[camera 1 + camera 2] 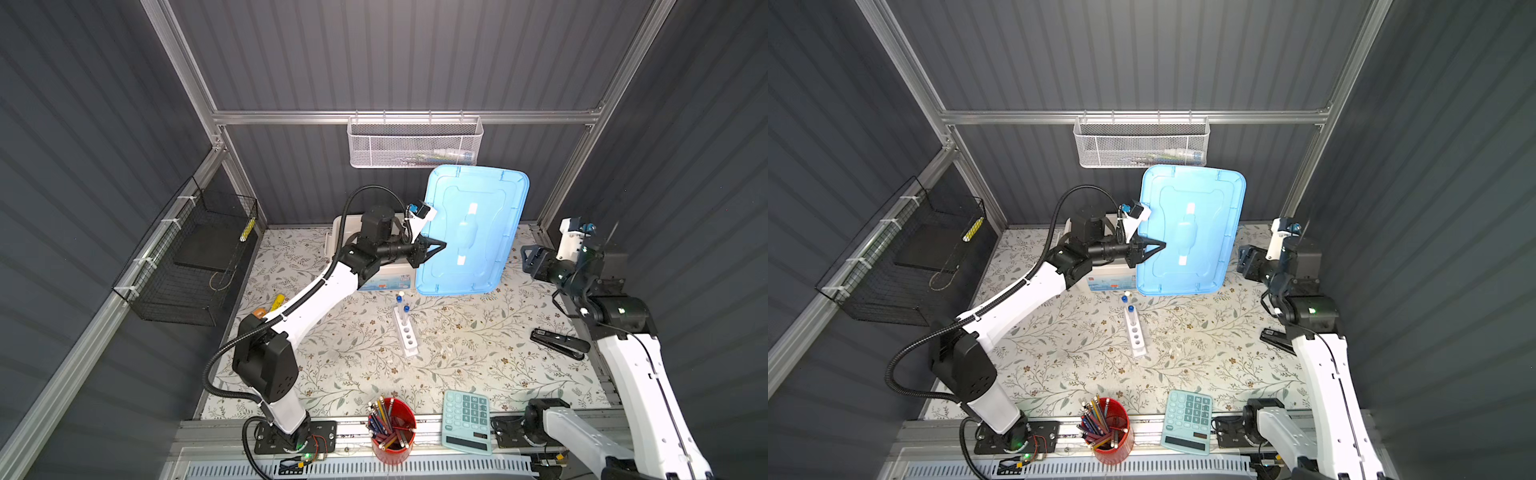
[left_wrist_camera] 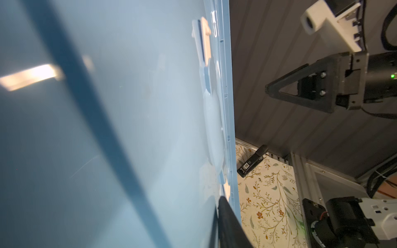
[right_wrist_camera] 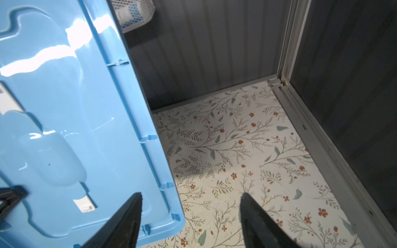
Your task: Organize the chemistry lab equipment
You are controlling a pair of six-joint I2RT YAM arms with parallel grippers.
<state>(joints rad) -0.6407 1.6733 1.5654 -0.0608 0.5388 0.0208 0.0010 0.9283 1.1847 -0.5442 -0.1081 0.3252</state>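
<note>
The left fingers (image 1: 440, 244) clamp the blue lid (image 1: 478, 195) by its edge, tilted above the desk (image 1: 457, 353), while the right fingers (image 3: 129, 219) stand apart just beside it.

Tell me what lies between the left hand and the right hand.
The blue lid, gripped at its edge by the left hand; the right hand is open beside it. Both top views show this.

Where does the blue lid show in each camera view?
In a top view: blue lid right of centre, raised and tilted.
In a top view: lid near centre, raised.
Left wrist: lid fills most of the frame.
Right wrist: lid fills nearly half.
Shared landmark: floral tabletop.
</note>
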